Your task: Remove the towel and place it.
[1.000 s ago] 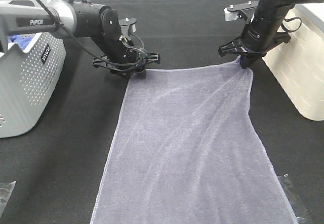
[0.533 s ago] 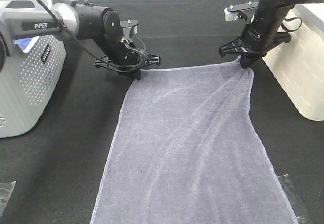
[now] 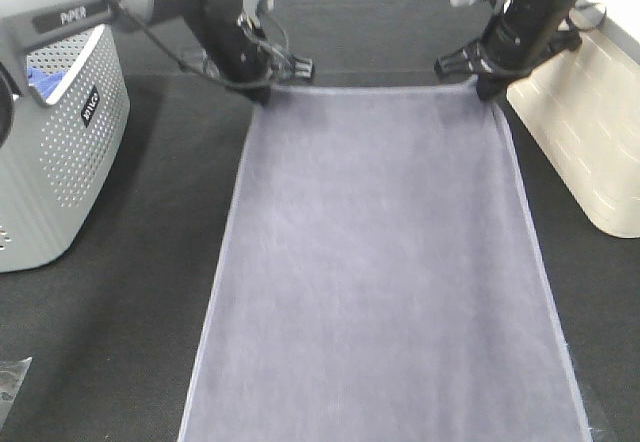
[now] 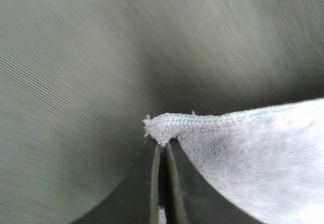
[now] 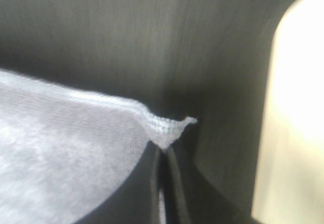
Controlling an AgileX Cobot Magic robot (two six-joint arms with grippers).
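Towel (image 3: 380,262) hangs taut between my left end effector (image 4: 163,145) and right end effector (image 5: 163,145), each clamped on a far corner; it looks soft, limp, light, so hemmed corners grip best.

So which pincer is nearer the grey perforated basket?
Left. The left pincer grips the towel corner just beside the basket; the right pincer holds the far corner.

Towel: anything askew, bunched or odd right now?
Nothing stands out. The towel is stretched flat and fairly square, its far corners pinched by the left gripper and right gripper. Bottom edge runs out of frame.
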